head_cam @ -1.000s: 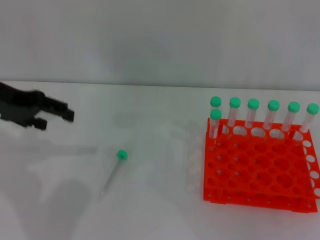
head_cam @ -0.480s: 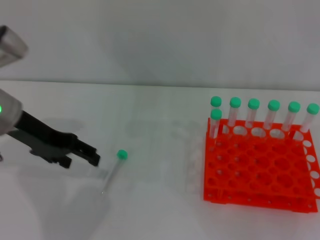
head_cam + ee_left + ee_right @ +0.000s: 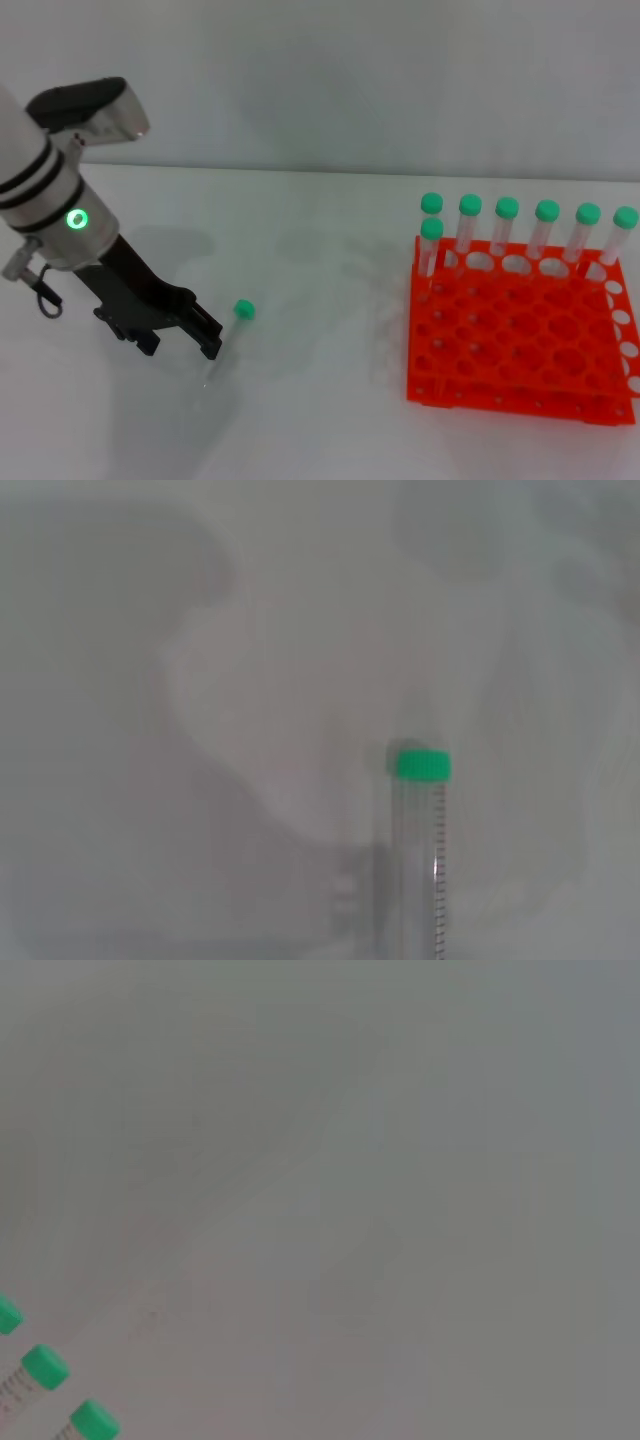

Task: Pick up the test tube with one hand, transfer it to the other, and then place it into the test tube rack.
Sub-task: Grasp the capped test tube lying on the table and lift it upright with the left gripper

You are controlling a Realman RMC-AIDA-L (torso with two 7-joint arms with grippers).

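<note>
The test tube (image 3: 243,310) lies flat on the white table, its green cap pointing away from me and its clear body running toward the front left. In the left wrist view it (image 3: 420,850) lies straight ahead, cap (image 3: 422,766) at the far end. My left gripper (image 3: 182,346), black with a silver-white wrist and a green light, is low over the table just left of the tube, its fingers apart and empty; one fingertip (image 3: 211,347) is close beside the tube's body. The orange-red test tube rack (image 3: 500,388) stands at the right. My right gripper is out of view.
Several green-capped tubes (image 3: 507,225) stand in the rack's back row, with one more in the second row at its left end (image 3: 431,245). Three of their caps (image 3: 44,1365) show in a corner of the right wrist view. A pale wall rises behind the table.
My left arm has swung in from the far left and come down toward the tube; its fingers now sit right beside it. The tube and rack have not moved.
</note>
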